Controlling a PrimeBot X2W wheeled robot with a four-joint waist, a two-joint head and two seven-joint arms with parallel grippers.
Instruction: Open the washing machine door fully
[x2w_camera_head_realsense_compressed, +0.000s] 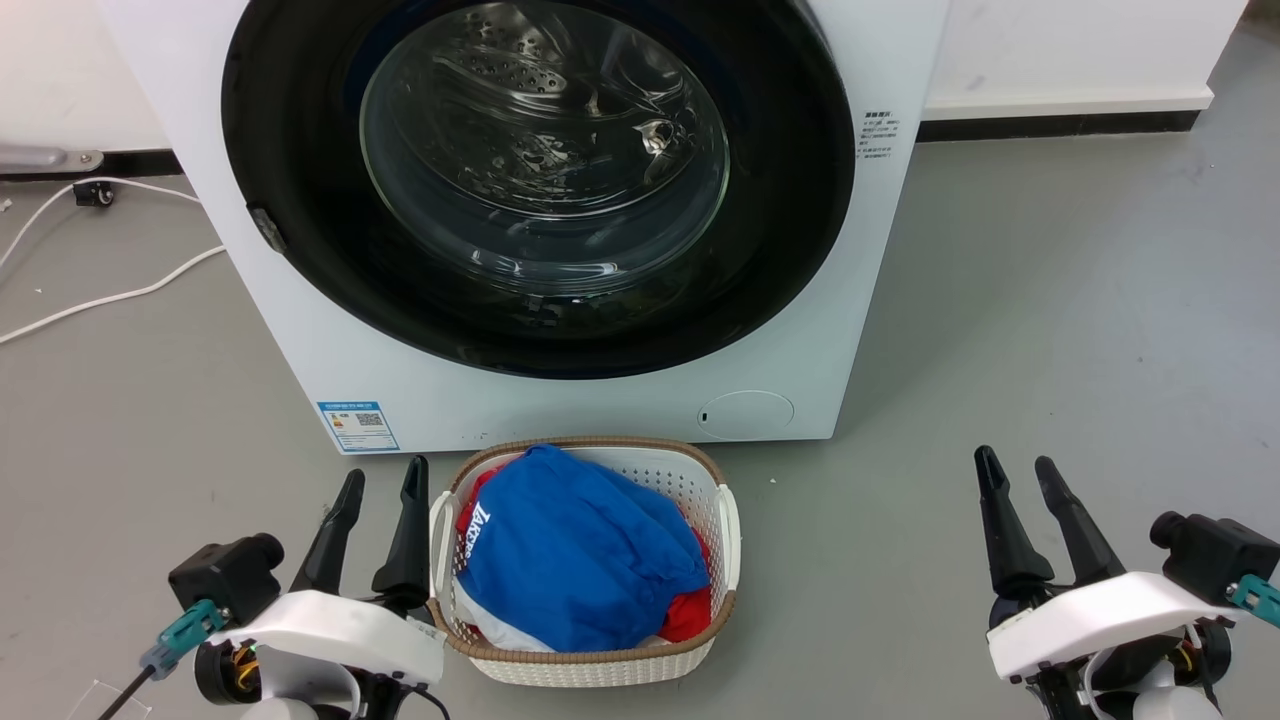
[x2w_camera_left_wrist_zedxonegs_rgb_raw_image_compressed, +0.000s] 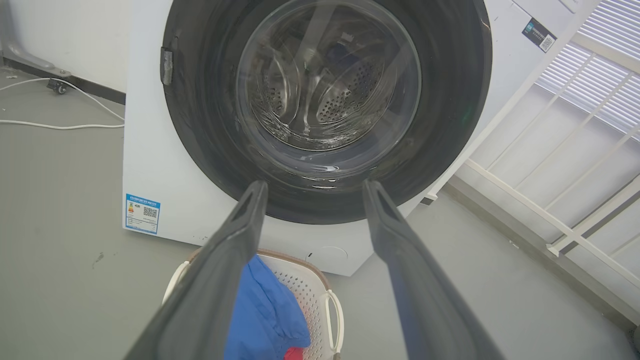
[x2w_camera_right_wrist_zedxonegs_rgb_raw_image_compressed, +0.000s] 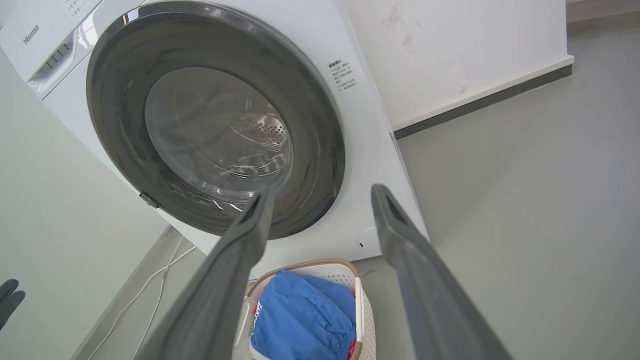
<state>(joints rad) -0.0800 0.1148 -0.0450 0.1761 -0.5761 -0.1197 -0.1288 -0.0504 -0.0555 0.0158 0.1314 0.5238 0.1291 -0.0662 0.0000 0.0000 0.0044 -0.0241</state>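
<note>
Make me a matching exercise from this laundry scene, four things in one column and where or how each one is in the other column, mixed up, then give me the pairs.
Column one
1. washing machine door
2. laundry basket
3. blue label sticker
4. left tool

Column two
A. open, just left of the basket
B. shut against the washing machine
C. lower left corner of the machine's front
D. before the machine, holding blue and red clothes

Pairs: 1-B, 2-D, 3-C, 4-A
</note>
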